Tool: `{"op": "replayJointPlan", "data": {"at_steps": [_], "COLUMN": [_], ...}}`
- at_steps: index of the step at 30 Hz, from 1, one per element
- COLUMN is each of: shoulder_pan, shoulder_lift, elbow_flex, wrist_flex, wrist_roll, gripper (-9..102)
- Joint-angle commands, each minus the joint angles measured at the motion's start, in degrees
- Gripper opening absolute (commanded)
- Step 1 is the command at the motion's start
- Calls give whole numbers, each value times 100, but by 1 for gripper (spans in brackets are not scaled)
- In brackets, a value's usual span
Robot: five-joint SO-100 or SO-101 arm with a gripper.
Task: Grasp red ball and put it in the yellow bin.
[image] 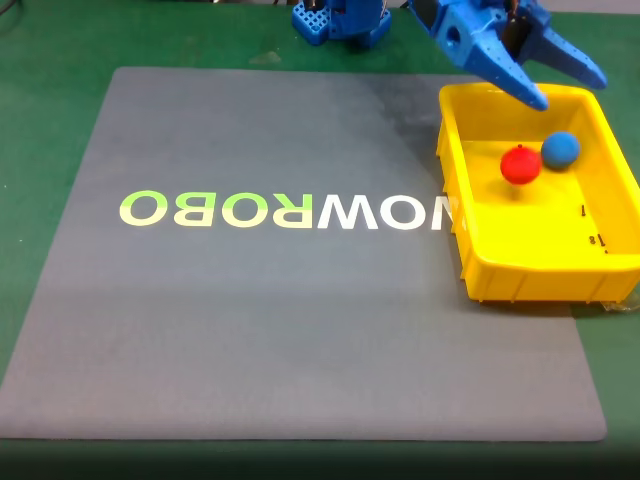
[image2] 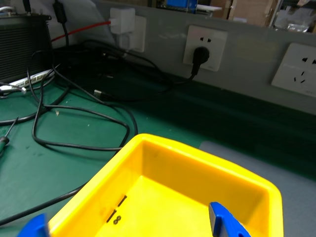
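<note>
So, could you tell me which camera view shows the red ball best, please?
The fixed view: the red ball lies fully visible inside the yellow bin, just left of the blue ball. The wrist view shows the bin's far corner and rim with no ball in frame.

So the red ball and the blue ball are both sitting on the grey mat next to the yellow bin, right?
Not quite. The red ball and the blue ball are close together, but they are inside the yellow bin, not on the grey mat. The fixed view shows this, with the blue gripper above the bin, its jaws spread open and holding nothing.
</note>
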Motion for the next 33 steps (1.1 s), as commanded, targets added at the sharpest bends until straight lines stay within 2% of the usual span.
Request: {"op": "replayJointPlan", "data": {"at_steps": [1, 12, 16, 19, 24, 29, 33], "shoulder_pan": [149, 316, 527, 729, 1239, 1890, 2382], "shoulder_lift": [97, 659, 1731, 3164, 5476, 6935, 7603], "elbow_flex": [-457, -308, 44, 466, 668, 650, 782], "wrist_flex": [-105, 18, 686, 1705, 4157, 6601, 7945], "wrist_roll": [-53, -53, 0, 44, 360, 615, 923], "gripper": [40, 39, 38, 30, 1, 0, 0]}}
